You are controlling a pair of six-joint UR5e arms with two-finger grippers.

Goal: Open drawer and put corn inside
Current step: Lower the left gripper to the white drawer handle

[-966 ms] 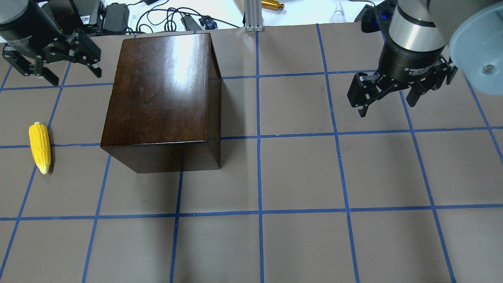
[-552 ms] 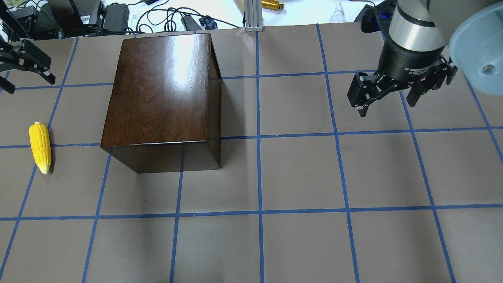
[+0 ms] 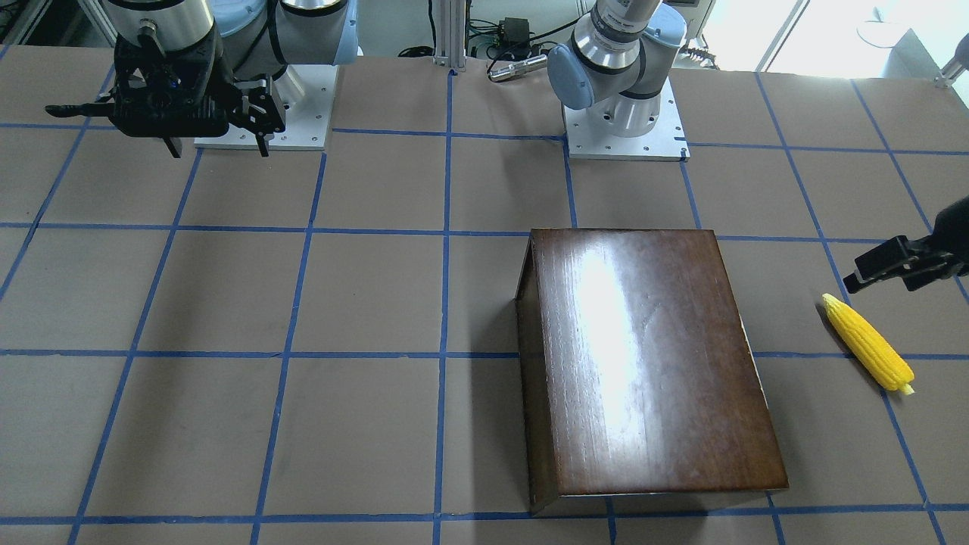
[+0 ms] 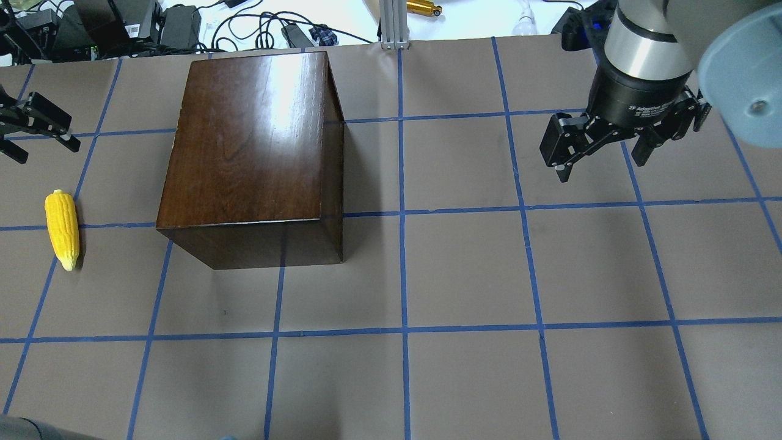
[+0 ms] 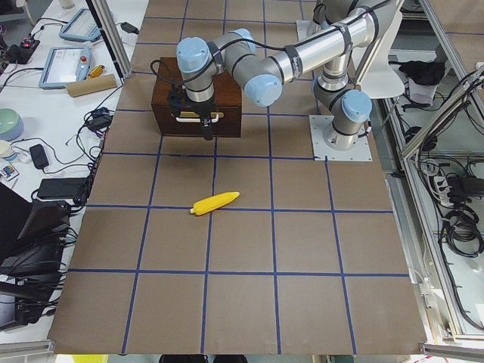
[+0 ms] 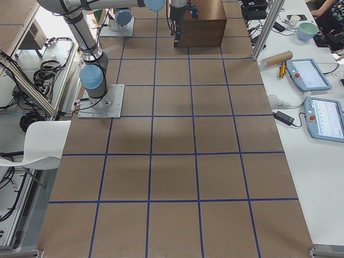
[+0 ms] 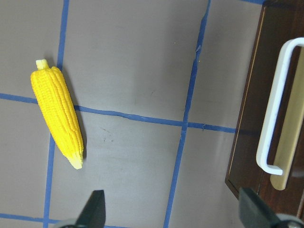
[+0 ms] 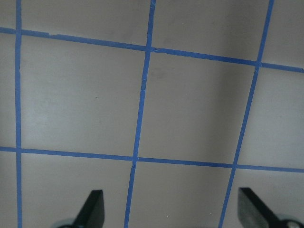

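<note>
The corn lies on the brown table near the overhead view's left edge, apart from the box; it also shows in the front view and the left wrist view. The glossy dark-brown box stands to its right. Its drawer is shut, with a white handle on the side that faces the corn. My left gripper is open and empty, above the table just beyond the corn, and reaches in from the view's left edge. My right gripper is open and empty, hanging far to the right.
Cables and power adapters lie beyond the table's far edge, beside an aluminium post. Blue tape lines grid the table. The two arm bases stand on the robot's side of the table.
My left gripper has moved left, away from the box's far corner, then a little nearer to the corn, and is now partly out of the overhead view. The right arm, box and corn have not moved.
</note>
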